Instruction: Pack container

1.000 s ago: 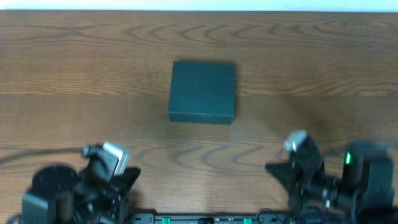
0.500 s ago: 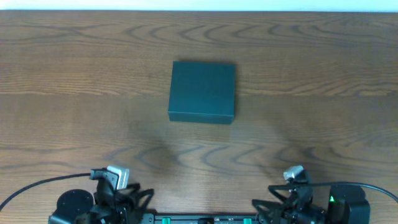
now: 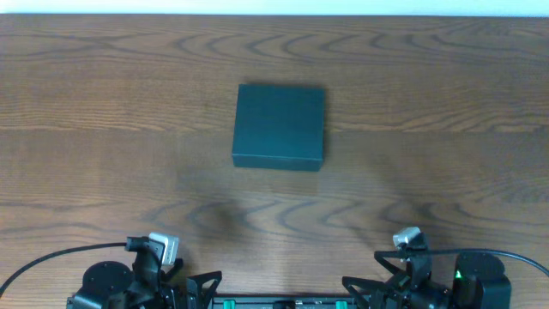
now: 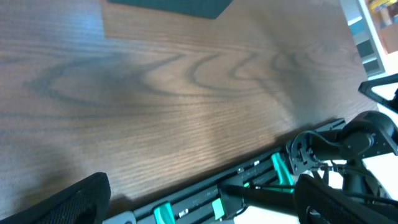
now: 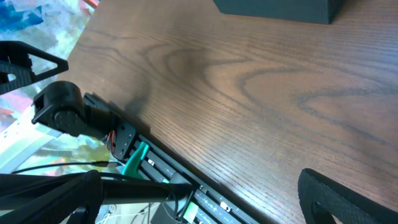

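Observation:
The container is a dark teal square box, lid shut, lying at the middle of the wooden table. Its near edge shows at the top of the left wrist view and of the right wrist view. My left gripper sits low at the front left edge, far from the box. Its jaws stand wide apart with nothing between them. My right gripper sits at the front right edge, also open and empty.
A black rail with green clips runs along the table's front edge between the arms, and it also shows in the right wrist view. Cables trail from both wrist cameras. Bare wood lies between the grippers and the box.
Both arms have drawn back toward the front edge and settled low. Both grippers have gone from shut to wide open. The box has not moved.

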You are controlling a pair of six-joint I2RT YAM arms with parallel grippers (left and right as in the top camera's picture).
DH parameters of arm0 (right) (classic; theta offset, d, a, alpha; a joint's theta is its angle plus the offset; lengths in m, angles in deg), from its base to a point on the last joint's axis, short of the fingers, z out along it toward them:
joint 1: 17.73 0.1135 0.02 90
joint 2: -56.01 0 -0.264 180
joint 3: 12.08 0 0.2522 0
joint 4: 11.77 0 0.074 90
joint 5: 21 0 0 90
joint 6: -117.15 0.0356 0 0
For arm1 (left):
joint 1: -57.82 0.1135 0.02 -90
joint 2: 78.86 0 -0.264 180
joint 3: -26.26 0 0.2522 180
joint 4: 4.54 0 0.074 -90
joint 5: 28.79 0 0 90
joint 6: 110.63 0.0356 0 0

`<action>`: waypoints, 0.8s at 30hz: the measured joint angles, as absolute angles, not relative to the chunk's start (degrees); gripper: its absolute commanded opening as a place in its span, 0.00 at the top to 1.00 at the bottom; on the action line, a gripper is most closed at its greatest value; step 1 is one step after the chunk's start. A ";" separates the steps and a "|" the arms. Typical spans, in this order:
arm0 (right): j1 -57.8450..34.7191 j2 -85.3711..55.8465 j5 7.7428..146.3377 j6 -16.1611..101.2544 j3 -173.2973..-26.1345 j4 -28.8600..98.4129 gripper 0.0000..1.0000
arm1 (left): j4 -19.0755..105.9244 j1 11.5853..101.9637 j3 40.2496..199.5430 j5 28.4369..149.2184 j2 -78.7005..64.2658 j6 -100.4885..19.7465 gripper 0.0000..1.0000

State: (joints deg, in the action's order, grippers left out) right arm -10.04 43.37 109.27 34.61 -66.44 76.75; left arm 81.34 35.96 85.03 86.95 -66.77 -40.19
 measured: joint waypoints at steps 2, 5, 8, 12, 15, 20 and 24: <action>-10.04 43.37 109.25 34.61 -66.44 76.73 0.01 | 81.40 35.96 85.03 86.95 -66.77 -40.19 0.05; -10.04 43.37 109.25 34.61 -66.44 76.75 0.01 | 81.42 35.96 85.03 86.97 -66.77 -40.19 0.05; -10.04 43.37 109.25 34.63 -66.44 76.75 0.01 | 81.38 35.96 85.03 86.90 -66.77 -40.14 0.05; -10.02 43.37 109.25 34.63 -66.42 76.73 0.01 | 74.69 35.96 84.88 84.74 -66.79 -40.12 0.05; -10.02 43.37 109.25 34.63 -66.42 76.71 0.01 | 67.85 36.61 84.82 78.97 -66.79 -40.14 0.05; -10.02 43.39 109.25 34.63 -66.37 76.73 0.01 | 60.18 40.85 81.97 69.79 -66.90 -36.84 0.05; -10.02 43.39 109.25 34.63 -66.33 76.73 0.01 | 54.52 43.93 75.99 66.75 -67.66 -29.23 0.05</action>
